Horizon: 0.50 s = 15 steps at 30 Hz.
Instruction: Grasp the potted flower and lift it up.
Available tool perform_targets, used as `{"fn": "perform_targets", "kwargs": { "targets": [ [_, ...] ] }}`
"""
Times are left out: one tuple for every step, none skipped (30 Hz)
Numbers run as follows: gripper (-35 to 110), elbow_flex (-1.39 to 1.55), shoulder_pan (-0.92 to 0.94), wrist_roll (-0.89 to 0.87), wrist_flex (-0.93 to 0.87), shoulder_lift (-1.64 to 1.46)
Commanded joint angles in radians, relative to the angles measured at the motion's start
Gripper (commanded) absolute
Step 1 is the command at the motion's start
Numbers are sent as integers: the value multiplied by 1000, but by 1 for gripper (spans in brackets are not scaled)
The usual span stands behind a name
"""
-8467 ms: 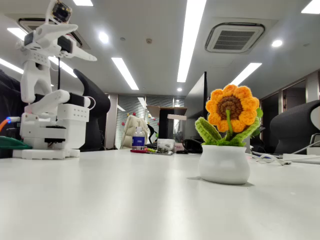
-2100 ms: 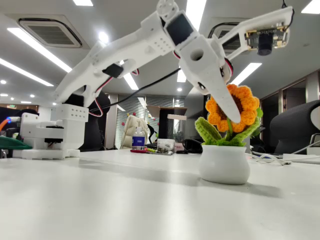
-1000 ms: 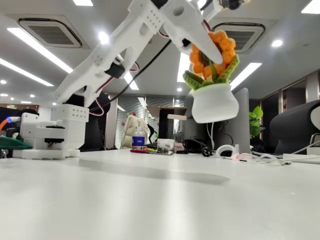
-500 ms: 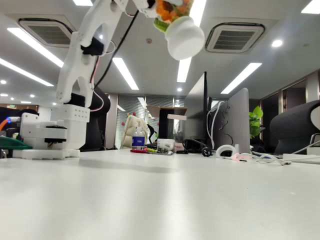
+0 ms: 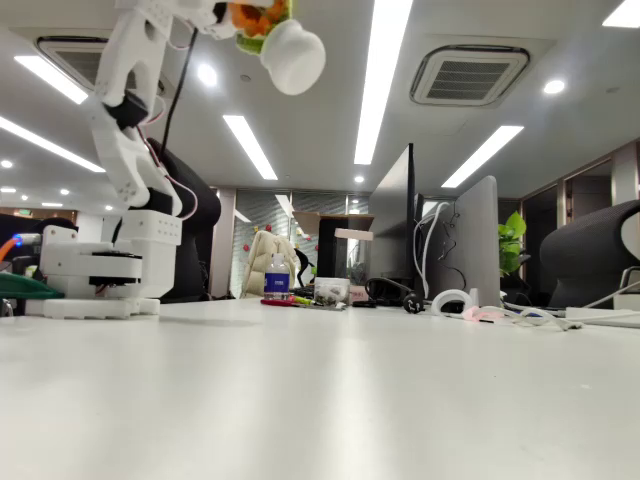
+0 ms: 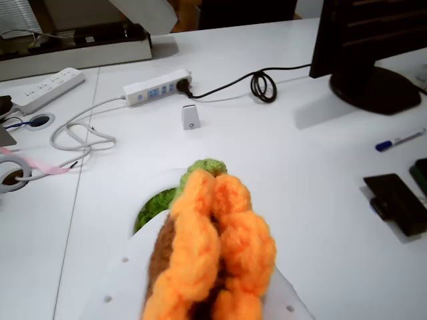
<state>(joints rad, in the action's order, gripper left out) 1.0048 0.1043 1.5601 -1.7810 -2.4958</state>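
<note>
We see the potted flower (image 5: 278,40) way up high in the fixed view, near the top edge of the picture and far above the white worktop (image 5: 330,400). The white arm (image 5: 125,150) stands at the left and bends up over its base. Its claw (image 5: 225,15) is at the very top, closed on the flower head, so the flower sits right inside the claw and the round white pot sticks out past it, toward the right and a bit down. That means the flower is tipped over on its side, not standing straight: the line from the pot to the petals runs from low right to high left. In the wrist view the orange petals (image 6: 213,247) are squeezed between the white fingers (image 6: 120,287), with green leaves (image 6: 167,197) poking out just beyond, and the worktop lies far below with a power strip (image 6: 157,88) and a pen (image 6: 400,140) on it. We think the lift is done, since nothing holds the pot up but the claw. The soft yarn could slip, so we would hold it tight.
</note>
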Motion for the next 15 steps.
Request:
{"fn": "perform_targets", "kwargs": {
  "targets": [
    [0, 236, -21, 2, 80, -241],
    [0, 287, -25, 6, 86, -301],
    [0, 324, -26, 12, 81, -348],
    [0, 345, -26, 20, 67, -387],
    [0, 360, -26, 23, 49, -414],
    [0, 373, -26, 26, 32, -437],
    [0, 393, -26, 32, 23, -463],
    [0, 414, -25, 40, 20, -489],
    [0, 436, -23, 49, 23, -515],
    [0, 449, -28, 58, 25, -538],
    [0, 456, -31, 64, 21, -552],
    [0, 457, -32, 67, 12, -560],
    [0, 457, -37, 69, 3, -566],
    [0, 457, -43, 69, -5, -574],
    [0, 460, -48, 67, -9, -583]
  ]
}}
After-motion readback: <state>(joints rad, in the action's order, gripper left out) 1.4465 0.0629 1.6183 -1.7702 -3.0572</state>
